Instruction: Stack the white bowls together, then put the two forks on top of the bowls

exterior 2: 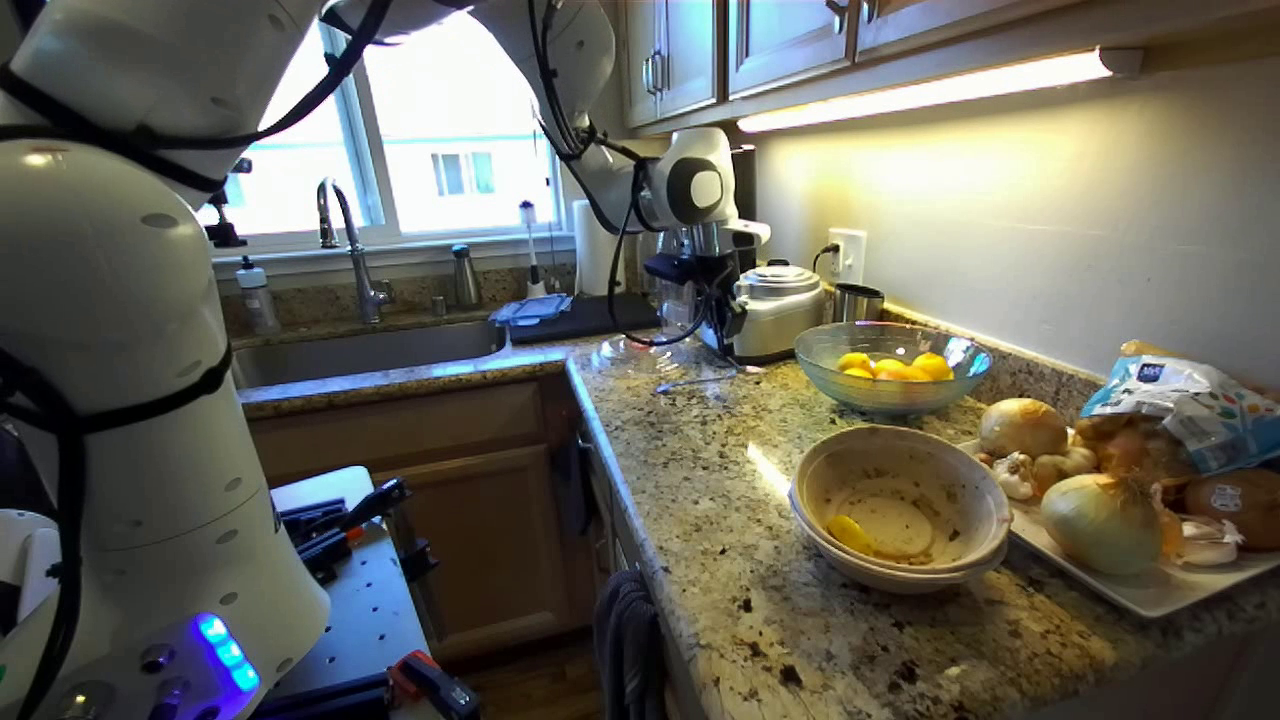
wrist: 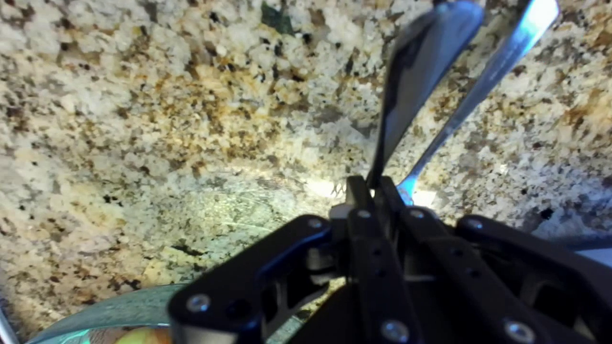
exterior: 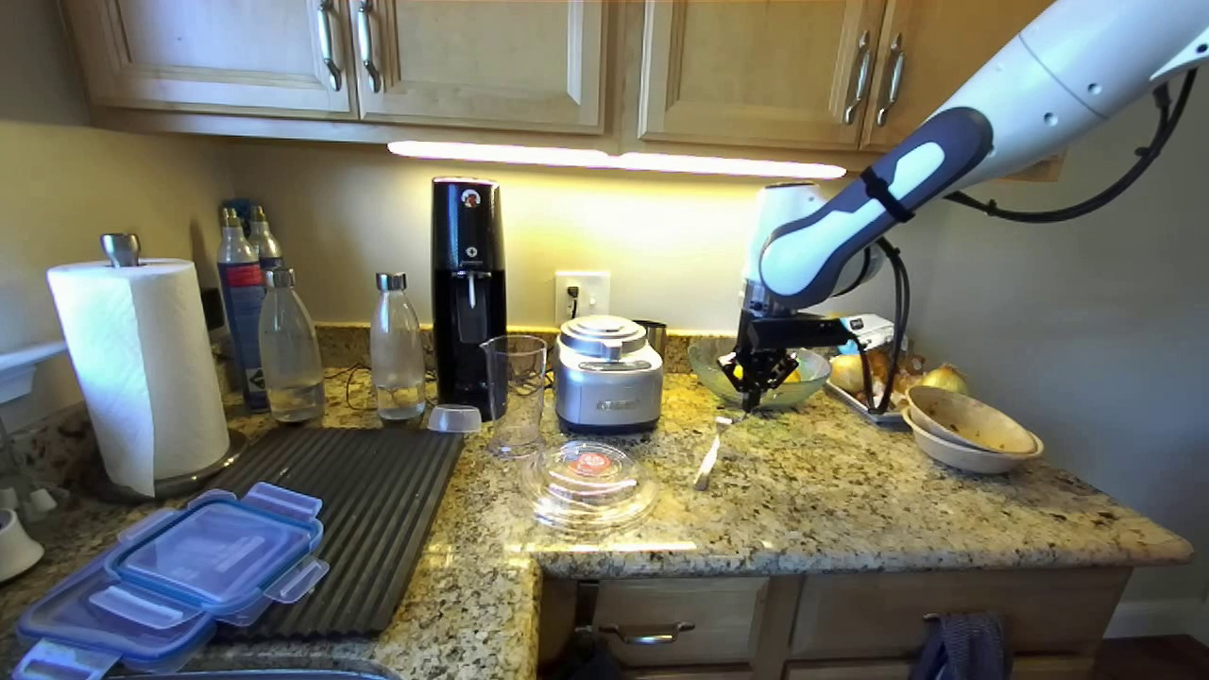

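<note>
Two white bowls stand nested at the counter's end, the upper bowl (exterior: 973,416) sitting tilted inside the lower bowl (exterior: 963,453); the upper bowl (exterior 2: 900,490) shows stains and a yellow bit inside. In the wrist view my gripper (wrist: 374,185) is shut on a fork (wrist: 425,71), whose handle sticks up between the fingertips. Right beside it another fork (wrist: 471,98) rests on the counter, its head partly behind the right finger. Some tines (wrist: 337,189) show left of the fingers; whose they are I cannot tell. In an exterior view the gripper (exterior: 751,401) hovers low, just behind a fork (exterior: 710,458).
A glass bowl of yellow fruit (exterior 2: 890,365) stands close to the gripper by the wall. A clear glass dish (exterior: 590,486) and a silver appliance (exterior: 609,378) are near the forks. A tray of onions (exterior 2: 1140,590) sits beside the bowls.
</note>
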